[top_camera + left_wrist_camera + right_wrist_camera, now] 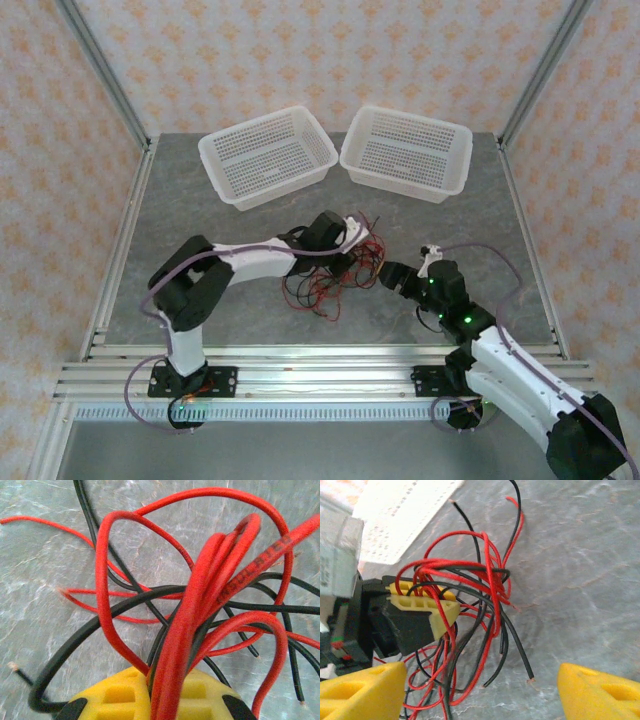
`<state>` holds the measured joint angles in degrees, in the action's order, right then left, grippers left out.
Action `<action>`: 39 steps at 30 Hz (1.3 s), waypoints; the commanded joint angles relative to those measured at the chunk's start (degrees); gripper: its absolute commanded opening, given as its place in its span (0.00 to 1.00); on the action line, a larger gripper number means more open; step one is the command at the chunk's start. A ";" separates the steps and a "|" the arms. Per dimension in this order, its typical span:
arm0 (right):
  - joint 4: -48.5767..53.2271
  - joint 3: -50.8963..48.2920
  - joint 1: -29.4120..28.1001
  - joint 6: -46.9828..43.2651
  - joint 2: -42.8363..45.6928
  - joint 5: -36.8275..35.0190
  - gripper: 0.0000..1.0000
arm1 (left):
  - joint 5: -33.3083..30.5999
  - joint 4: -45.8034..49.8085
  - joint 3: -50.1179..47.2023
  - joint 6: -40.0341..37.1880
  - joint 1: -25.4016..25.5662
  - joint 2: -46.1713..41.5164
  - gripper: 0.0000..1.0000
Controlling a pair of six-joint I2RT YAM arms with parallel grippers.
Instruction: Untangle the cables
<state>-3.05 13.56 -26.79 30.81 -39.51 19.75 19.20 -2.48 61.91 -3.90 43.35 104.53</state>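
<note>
**Desk** (200, 200): grey, carries everything.

**Cables** (330, 285): red-and-black tangle at mid-desk, between the two arms.

**Right claw** (482, 687): spread and empty, just beside the tangle. The cables lie straight ahead of it, with loose ends running lengthwise toward its fingers. Judged the arm free to draw off a strand.

**Left claw** (159, 692): pressed together on a bunch of red strands (black ones alongside), at the tangle's far side.
</note>
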 commanded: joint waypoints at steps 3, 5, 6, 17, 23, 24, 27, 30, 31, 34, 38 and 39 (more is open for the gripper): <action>-13.17 -1.82 0.24 -7.67 -3.61 8.87 0.76 | 7.89 -8.40 -7.05 17.17 -0.59 -6.12 0.00; -16.97 -2.12 0.24 -8.57 -5.90 11.36 0.75 | 10.91 -11.77 -9.84 20.52 -0.87 -7.80 0.00; -19.19 -2.20 0.24 -8.83 -7.25 12.51 0.75 | 12.65 -14.34 -11.50 22.28 -1.12 -8.70 0.00; -31.91 -0.73 -2.08 -8.84 -20.90 11.95 0.69 | 23.16 -27.93 -20.80 31.10 -4.08 -14.86 0.00; -35.56 1.60 -4.05 -7.97 -26.85 11.19 0.65 | 25.81 -30.46 -23.36 32.46 -5.08 -18.14 0.00; -36.94 2.25 -4.53 -7.49 -27.80 11.19 0.64 | 26.36 -30.40 -23.40 32.42 -5.08 -18.44 0.00; -39.65 4.48 -5.91 -6.49 -31.81 11.28 0.62 | 28.18 -30.86 -23.50 32.38 -5.03 -18.88 0.00; -41.70 7.30 -7.15 -6.03 -35.09 12.61 0.55 | 29.43 -31.60 -23.97 32.55 -5.03 -19.19 0.00; -42.14 8.21 -7.52 -5.98 -36.00 13.15 0.50 | 29.86 -31.89 -24.24 32.55 -5.03 -19.40 0.00; -42.61 9.79 -7.93 -5.72 -37.55 13.12 0.26 | 30.86 -32.99 -25.04 32.73 -5.11 -20.27 0.00; -38.35 10.55 -7.93 -6.89 -35.06 7.56 0.00 | 30.04 -30.55 -25.53 31.61 -5.68 -22.11 0.00; -35.46 10.96 -7.93 -7.74 -33.59 4.79 0.00 | 28.83 -28.46 -25.31 30.70 -5.98 -22.79 0.01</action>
<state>-39.44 21.63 -34.37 24.58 -76.18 30.17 44.45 -29.34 36.23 28.32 36.71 84.60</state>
